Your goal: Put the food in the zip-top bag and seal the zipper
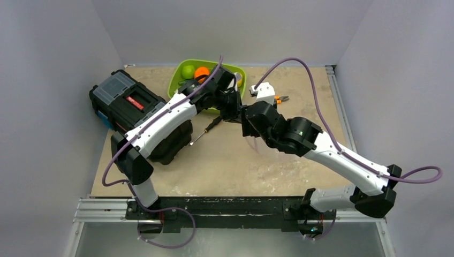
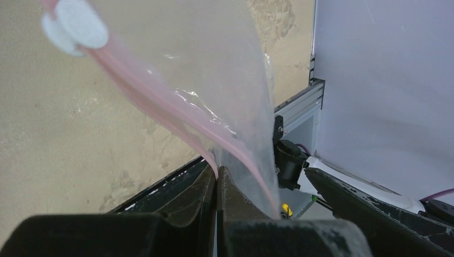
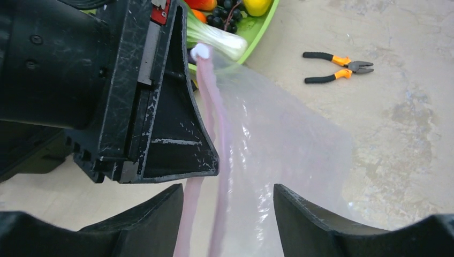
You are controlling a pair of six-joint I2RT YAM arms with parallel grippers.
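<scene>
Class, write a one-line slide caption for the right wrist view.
Left tool pinches the zip-top bag by its pink zipper; open right tool straddles it, pliers and tray beyond.

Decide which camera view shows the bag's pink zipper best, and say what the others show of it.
Right wrist: the zipper runs sharp down the frame from its white slider. Left wrist shows it close but blurred. In the top view only a faint bit of it shows below the grippers.

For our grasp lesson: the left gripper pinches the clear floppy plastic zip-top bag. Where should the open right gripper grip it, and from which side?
Likely the pink zipper strip beside the left gripper, from the near side: it runs straight through the open right gripper and looks firmer than the bag.
</scene>
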